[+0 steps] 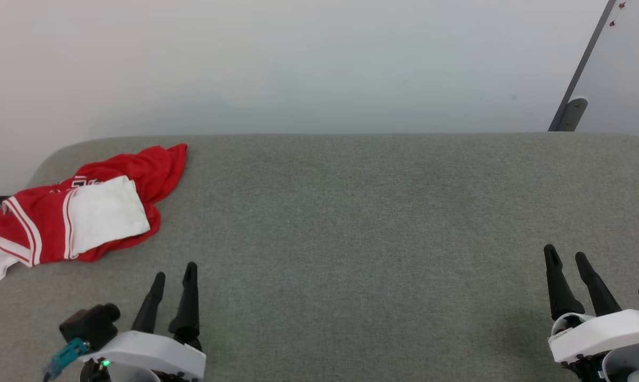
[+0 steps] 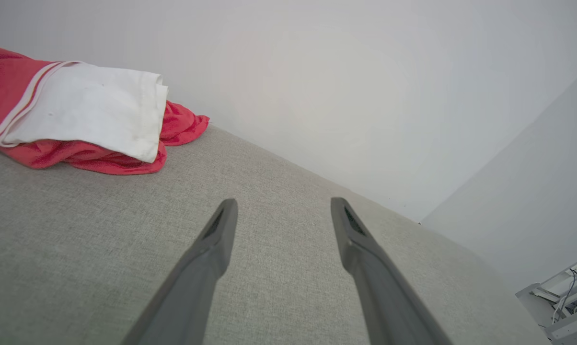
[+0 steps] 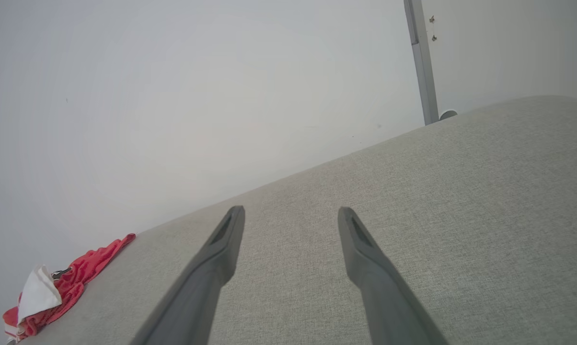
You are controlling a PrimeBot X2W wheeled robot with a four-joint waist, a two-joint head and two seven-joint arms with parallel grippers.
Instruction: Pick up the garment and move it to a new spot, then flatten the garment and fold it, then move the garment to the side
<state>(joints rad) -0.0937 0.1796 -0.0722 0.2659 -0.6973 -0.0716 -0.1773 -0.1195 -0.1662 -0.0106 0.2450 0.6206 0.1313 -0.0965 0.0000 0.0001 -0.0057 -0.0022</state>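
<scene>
**A:** Where is the shirt (image 1: 49,217)?

**B:** It's bunched in a heap at the far left corner of the grey surface (image 1: 351,212), with a white sleeve (image 1: 104,215) lying on top of the red cloth. Its left end runs out of the head view, so I cannot tell whether any of it hangs over the edge.

**A:** And the claws?

**B:** Both are spread wide and empty. The left claw (image 1: 175,269) hovers near the shirt without touching it. The right claw (image 1: 564,250) is well apart from it, at the other end.

**A:** What could go wrong from here?

**B:** I'd say the pick itself is the main risk. If the left claw pinches only that loose sleeve, the shirt probably lifts lopsided and the rest drags along behind. If it takes several layers at once, the cloth may stay knotted and refuse to spread flat.

**A:** Anything else?

**B:** If part of it does hang over, a sideways tug could slide the whole thing off. And fingers coming in too low might snag the grey cover instead of the shirt.
</scene>
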